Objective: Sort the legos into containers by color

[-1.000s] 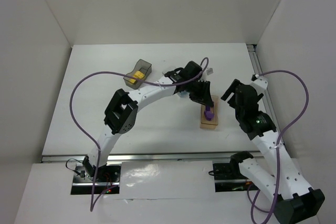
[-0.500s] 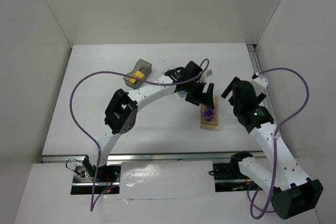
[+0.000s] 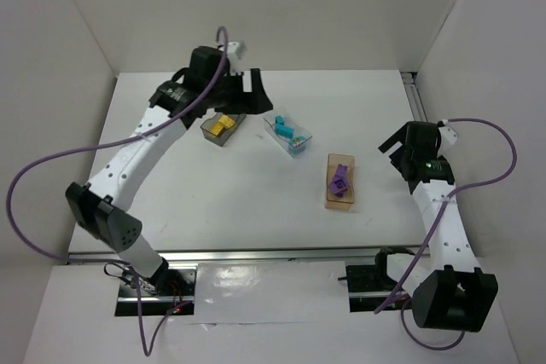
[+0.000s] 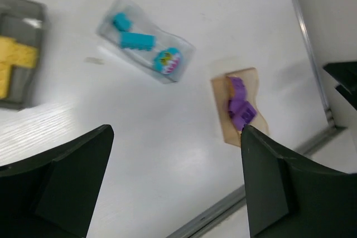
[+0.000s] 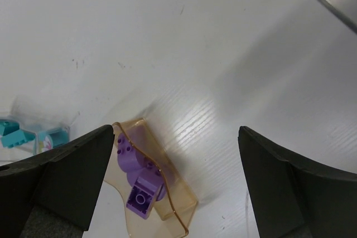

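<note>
Swung off tan bin (image 3: 339, 202) to beside grey bin (image 3: 210, 131): left gripper (image 3: 256, 91), spread wide, empty. Pulled back too: right gripper (image 3: 394, 144), wide apart, empty. Purple legos (image 3: 339, 183) in tan bin, cyan legos (image 3: 287, 132) in clear bin (image 3: 302, 144), yellow legos (image 3: 223, 123) in grey bin. Looks sorted; none seen loose.

I'm seeing the grey bin (image 4: 21, 22) being cropped by the left wrist view's edge, well apart from the tan bin (image 4: 221, 116), and the clear bin (image 5: 53, 135) hiding partly behind a finger (image 5: 61, 182) in the right wrist view.
</note>
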### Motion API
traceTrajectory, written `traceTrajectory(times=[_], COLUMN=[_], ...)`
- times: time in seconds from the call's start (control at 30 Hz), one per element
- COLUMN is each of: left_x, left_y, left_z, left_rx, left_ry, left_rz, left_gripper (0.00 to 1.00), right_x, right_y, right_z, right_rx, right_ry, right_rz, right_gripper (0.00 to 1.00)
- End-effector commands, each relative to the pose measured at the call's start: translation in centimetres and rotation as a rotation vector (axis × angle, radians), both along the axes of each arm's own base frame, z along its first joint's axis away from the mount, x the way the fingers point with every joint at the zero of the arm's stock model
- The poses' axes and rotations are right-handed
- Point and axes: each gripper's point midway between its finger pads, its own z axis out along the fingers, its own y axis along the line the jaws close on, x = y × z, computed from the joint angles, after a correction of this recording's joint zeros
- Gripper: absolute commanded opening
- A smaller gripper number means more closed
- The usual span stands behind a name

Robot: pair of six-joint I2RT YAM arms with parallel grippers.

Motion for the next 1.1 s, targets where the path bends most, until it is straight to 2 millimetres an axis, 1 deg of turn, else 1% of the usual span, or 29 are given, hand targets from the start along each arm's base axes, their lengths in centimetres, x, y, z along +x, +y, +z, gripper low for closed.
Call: traceTrajectory(times=[0.0,0.03,0.07,0.1,0.13,0.17,0.2,0.23,0.27,0.3,0.33,0.37,0.4,0.43,0.47,0.5,0.53,0.57,0.6,0.63,0.7,0.77,0.8,0.83,0.87,0.9,0.93,0.97,1.07], left_x=[0.5,0.2,0.2,-0.3,0.0,-0.1,-0.2,-0.2,-0.3,-0.5,-0.7,-0.6,-0.7,-0.7,-0.8,-0.8,-0.7,-0.7,-0.7,-0.7,-0.8,-0.6,-0.6,-0.7,-0.8,-0.6,-0.6,-0.6,-0.5], left_y=[5.2,6.2,6.8,7.7,8.9,9.3,9.6,10.5,10.6,10.5,10.4,10.5,10.5,10.3,10.3,10.6,10.4,10.4,10.4,10.4,10.3,10.6,10.6,10.6,10.5,10.9,10.8,10.8,10.7], left_z=[-0.9,-1.6,-1.3,-0.4,-0.1,-0.4,-0.2,0.2,-0.6,-0.4,-0.7,-1.2,-1.5,-1.3,-1.9,-2.2,-2.0,-2.0,-2.0,-2.0,-2.0,-2.0,-2.0,-2.4,-2.4,-2.4,-3.1,-3.1,-2.9], left_rx=[0.033,0.041,0.027,0.01,0.003,-0.006,-0.029,-0.044,-0.045,-0.064,-0.066,-0.075,-0.072,-0.082,-0.077,-0.085,-0.094,-0.094,-0.094,-0.094,-0.092,-0.092,-0.092,-0.09,-0.094,-0.088,-0.082,-0.082,-0.09], left_ry=[0.018,0.033,0.024,0.008,-0.006,-0.005,-0.005,-0.016,0.006,0.003,0.014,0.026,0.034,0.029,0.042,0.056,0.05,0.05,0.05,0.05,0.048,0.047,0.047,0.056,0.058,0.053,0.07,0.071,0.064], left_rz=[0.144,0.164,0.171,0.18,0.21,0.213,0.214,0.227,0.223,0.206,0.197,0.204,0.204,0.192,0.193,0.201,0.192,0.192,0.192,0.192,0.179,0.188,0.188,0.189,0.181,0.185,0.186,0.186,0.178], left_gripper=[0.98,0.98,0.98,0.98,0.98,0.98,0.98,0.98,0.98,0.98,0.98,0.98,0.98,0.98,0.98,0.98,0.98,0.98,0.98,0.98,0.98,0.98,0.98,0.98,0.98,0.98,0.98,0.98,0.98], right_x=[1.6,1.4,1.7,1.7,2.1,2.0,2.2,2.6,2.5,2.6,2.8,2.9,2.9,3.2,3.2,3.2,3.5,3.5,3.6,3.7,4.3,4.4,4.5,4.3,4.2,4.2,3.8,3.3,2.1], right_y=[0.7,0.7,0.7,0.7,0.9,1.5,2.6,3.3,4.4,6.0,7.1,8.9,9.1,11.0,12.0,13.8,14.6,15.1,15.5,15.7,16.1,16.5,16.9,17.6,17.9,17.9,18.3,18.9,19.3], right_z=[1.7,1.2,1.4,1.1,1.5,1.1,0.8,1.2,0.4,0.2,-0.2,-0.7,-1.3,-1.2,-1.6,-1.6,-1.0,-1.6,-1.8,-2.9,-3.3,-5.0,-5.2,-6.1,-6.4,-6.4,-6.7,-7.1,-7.1], right_rx=[0.045,0.046,0.051,0.051,0.057,0.072,0.065,0.058,0.067,0.063,0.059,0.057,0.065,0.046,0.049,0.044,0.044,0.045,0.037,0.046,0.057,0.065,0.066,0.075,0.075,0.075,0.082,0.082,0.074], right_ry=[-0.084,-0.072,-0.088,-0.087,-0.108,-0.11,-0.108,-0.135,-0.125,-0.124,-0.12,-0.105,-0.093,-0.105,-0.094,-0.101,-0.13,-0.121,-0.121,-0.086,-0.064,0.002,0.014,0.04,0.05,0.05,0.06,0.07,0.087], right_rz=[0.02,0.019,0.014,0.014,0.025,0.058,0.121,0.162,0.214,0.272,0.32,0.385,0.393,0.469,0.499,0.576,0.597,0.612,0.628,0.637,0.649,0.668,0.678,0.701,0.709,0.71,0.718,0.737,0.757], right_gripper=[1.0,1.0,1.0,1.0,1.0,1.0,1.0,1.0,1.0,1.0,1.0,1.0,1.0,1.0,1.0,1.0,1.0,1.0,1.0,1.0,0.98,0.98,0.98,0.98,0.98,0.98,0.98,0.98,0.98])
